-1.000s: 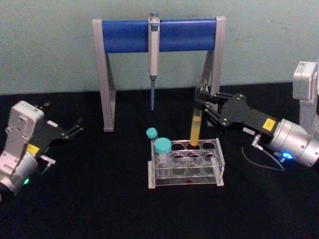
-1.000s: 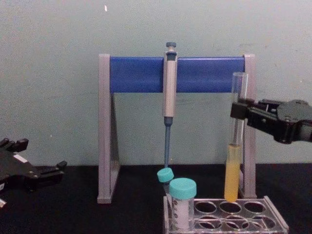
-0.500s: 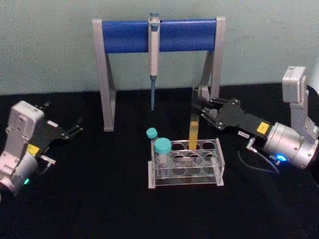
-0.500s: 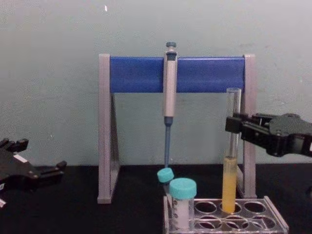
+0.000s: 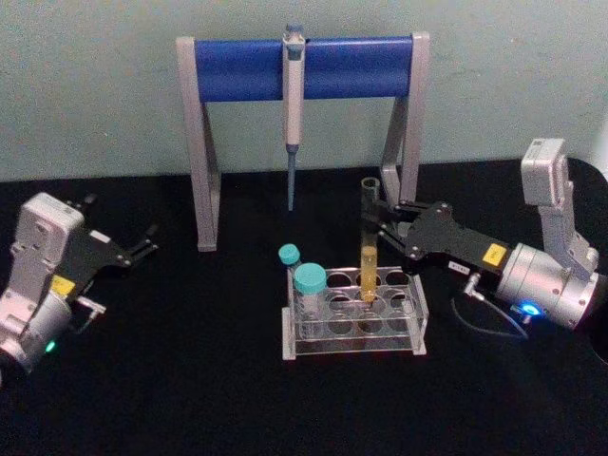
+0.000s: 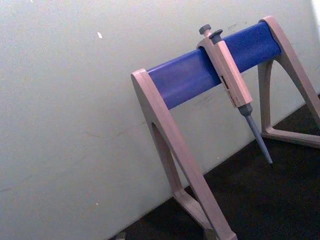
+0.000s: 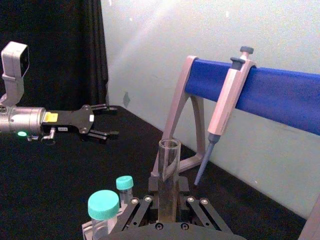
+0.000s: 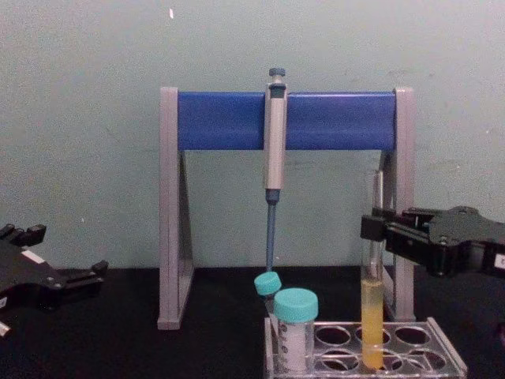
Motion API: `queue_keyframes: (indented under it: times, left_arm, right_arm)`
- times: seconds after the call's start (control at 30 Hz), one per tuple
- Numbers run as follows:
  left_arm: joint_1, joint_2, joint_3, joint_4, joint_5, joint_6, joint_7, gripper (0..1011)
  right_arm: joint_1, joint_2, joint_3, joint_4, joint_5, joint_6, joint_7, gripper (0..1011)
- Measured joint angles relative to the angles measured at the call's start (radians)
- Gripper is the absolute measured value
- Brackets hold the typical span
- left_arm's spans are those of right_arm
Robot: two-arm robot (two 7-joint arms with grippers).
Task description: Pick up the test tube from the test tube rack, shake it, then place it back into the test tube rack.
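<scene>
This is a laboratory bench, a black-covered table [image 5: 190, 380] set against a plain pale green wall [image 5: 95, 95]. Near its far edge a tall grey-and-blue pipette stand [image 5: 351, 66] carries a hanging grey-blue pipette [image 5: 294, 95]. At the middle, a low clear plastic test tube rack [image 5: 399, 340] holds teal-capped vials [image 5: 309, 280] and a long clear glass test tube [image 5: 369, 271] of yellow liquid.

No text, number or brand is legible. A yellow sticker [image 7: 50, 116] on the left gripper [image 7: 107, 121] and a second sticker [image 5: 493, 253] on the right gripper [image 5: 372, 221] carry print too small to read.
</scene>
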Motion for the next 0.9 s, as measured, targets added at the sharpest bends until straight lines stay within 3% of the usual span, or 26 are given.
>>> queue_keyframes:
  times: [0.9]
  left_arm:
    - [0.000, 0.000, 0.000, 0.000, 0.000, 0.000, 0.000, 1001]
  right_arm:
    - [0.011, -0.005, -0.021, 0.029, -0.024, 0.029, 0.001, 225]
